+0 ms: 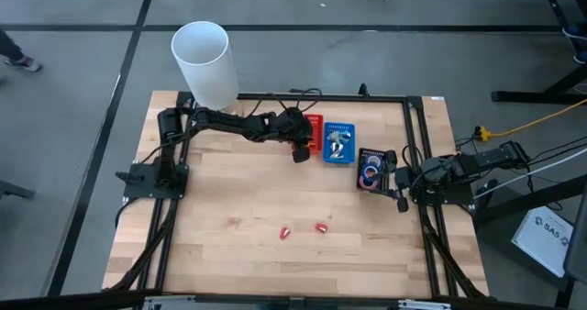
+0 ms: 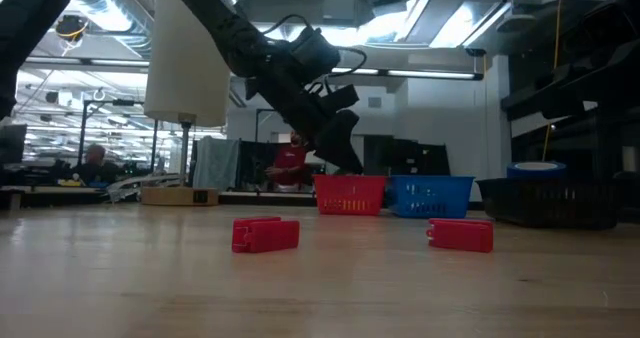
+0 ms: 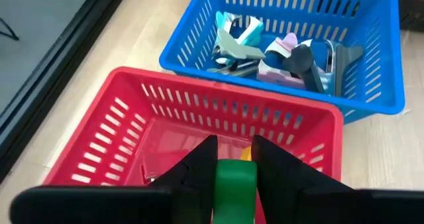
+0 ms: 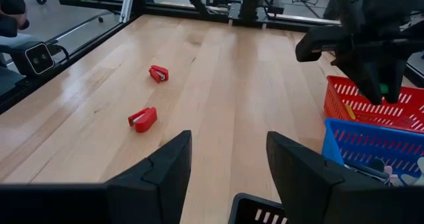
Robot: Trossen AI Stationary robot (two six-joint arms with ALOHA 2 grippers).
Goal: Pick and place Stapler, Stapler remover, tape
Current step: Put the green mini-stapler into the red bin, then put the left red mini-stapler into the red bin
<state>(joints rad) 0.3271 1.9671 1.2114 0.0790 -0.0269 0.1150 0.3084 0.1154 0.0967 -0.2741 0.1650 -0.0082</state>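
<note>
A pale wooden bench (image 1: 238, 200) stands on a grey floor (image 1: 73, 62). At its eleven o'clock corner rises a tall white cylinder (image 1: 204, 62). Towards one o'clock from the bench's middle, a red basket (image 1: 315, 134) and a blue basket (image 1: 351, 145) sit side by side, a black basket (image 1: 376, 151) near them at three o'clock. A yellow cable (image 1: 541, 119) crosses the floor beyond. In the room behind, a person in red (image 2: 290, 163) stands.

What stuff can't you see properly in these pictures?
- Red basket: in the left wrist view the left hand and its green piece cover part of the floor.
- Black basket: contents too small in the high view; cut off in the right wrist view.
- Blue basket: the low view shows only its wall.
</note>
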